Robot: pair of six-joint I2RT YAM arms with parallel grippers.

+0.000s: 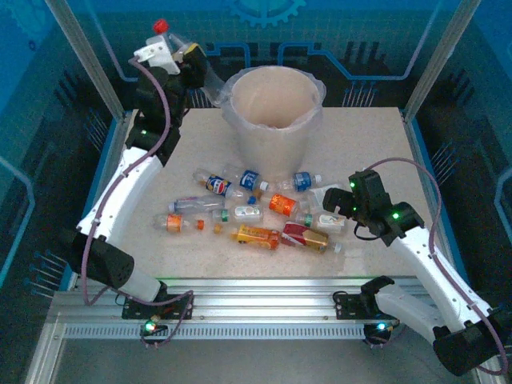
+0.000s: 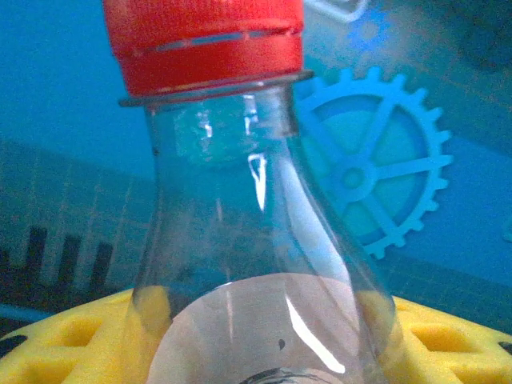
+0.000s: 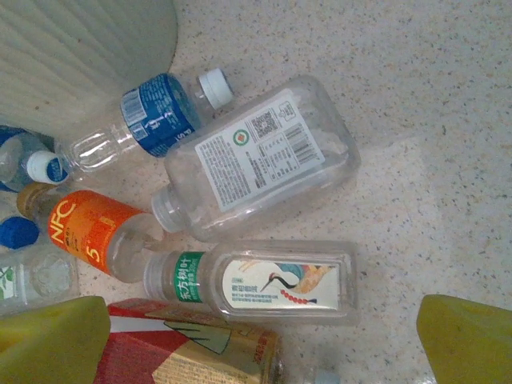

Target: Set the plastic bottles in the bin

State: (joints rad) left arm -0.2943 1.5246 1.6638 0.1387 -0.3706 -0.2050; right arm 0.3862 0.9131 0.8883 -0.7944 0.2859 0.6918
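Overhead, left arm: your left jaws are raised high at the far left, closed on a red-capped bottle (image 1: pixel 172 40). It sits up and to the left of the bin (image 1: pixel 272 152), and I judge it not yet over the mouth.
Overhead, bin: it stands upright at the far middle of the counter (image 1: pixel 368 152), with a clear liner around its rim.
Overhead, loose bottles (image 1: pixel 256 216): they lie in a cluster on the counter, between the bin and the arm bases.
Overhead, right arm: your right jaws hover over the right end of that cluster.
Left wrist, grip: yellow pads (image 2: pixel 72 336) flank the clear body on both sides, with the cap end pointing away from the wrist.
Right wrist, jaws: they are spread wide and hold nothing, with one yellow pad (image 3: pixel 468 340) in each bottom corner.
Right wrist, below: a crane-label bottle (image 3: pixel 256 284) lies between the pads, touching a white-label bottle (image 3: pixel 256 160) and a red-labelled bottle (image 3: pixel 184 352).
Risk, left: if you release before the bottle is over the mouth, it probably strikes the rim or drops outside. The slick, tapering plastic could also slip in the pads.
Risk, right: the neighbours touch, so closing here may pinch two bottles at once or roll one away.
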